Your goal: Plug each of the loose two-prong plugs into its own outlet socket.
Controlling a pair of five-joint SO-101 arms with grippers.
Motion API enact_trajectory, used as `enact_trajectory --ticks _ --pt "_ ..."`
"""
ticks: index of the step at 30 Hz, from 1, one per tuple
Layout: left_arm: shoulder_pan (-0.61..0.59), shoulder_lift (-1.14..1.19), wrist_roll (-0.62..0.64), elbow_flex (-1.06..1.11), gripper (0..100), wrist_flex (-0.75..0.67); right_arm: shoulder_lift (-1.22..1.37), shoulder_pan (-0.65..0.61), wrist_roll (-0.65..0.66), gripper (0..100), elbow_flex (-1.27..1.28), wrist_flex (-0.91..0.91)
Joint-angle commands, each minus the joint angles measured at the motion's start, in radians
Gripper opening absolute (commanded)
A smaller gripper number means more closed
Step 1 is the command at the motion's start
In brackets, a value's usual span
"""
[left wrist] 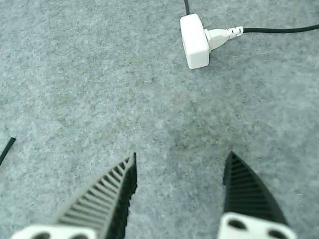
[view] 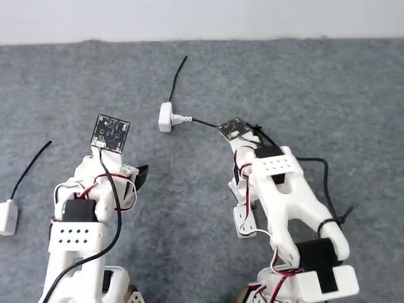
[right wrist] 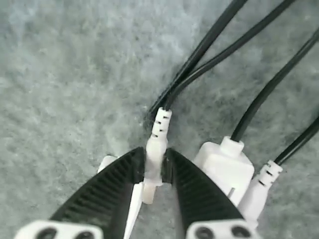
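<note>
Right gripper (right wrist: pixel 154 160) is clamped shut on a small white two-prong plug with a ribbed strain relief (right wrist: pixel 158 124), held low over the grey felt-like table cover (view: pixel 328 88). Just beside it lies a white rectangular socket block (right wrist: pixel 223 167) with a second white plug (right wrist: pixel 260 188) at its corner. I can't tell if that one is seated.

Left gripper (left wrist: pixel 182 162) is wide open with nothing in it, over bare cover. Ahead of it lies a mated white socket block (left wrist: pixel 195 41) with a plug in it. A far white socket block (view: pixel 7 216) lies at the left table edge, well apart from the held plug.

Risks as I see them:
- My grip is only on the plug's narrow body. Side load at insertion could twist it in the jaws, and the prongs would miss the slots.
- Black cables (right wrist: pixel 209 55) cross right behind the plug. Pulling could snag them or drag the neighbouring block.
- The blocks look loose. Pushing without the left gripper bracing would likely just slide one away.
- I can't read the prong orientation from here.
</note>
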Motion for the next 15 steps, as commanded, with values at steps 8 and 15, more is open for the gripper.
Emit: enact_trajectory --ticks 8,15 --pt "0.006 -0.025 0.008 -0.004 27 -0.026 -0.005 -0.047 0.015 5.4 0.02 -0.019" --pt "0.006 -0.025 0.008 -0.004 27 -0.026 -0.005 -0.044 0.015 5.4 0.028 -0.019"
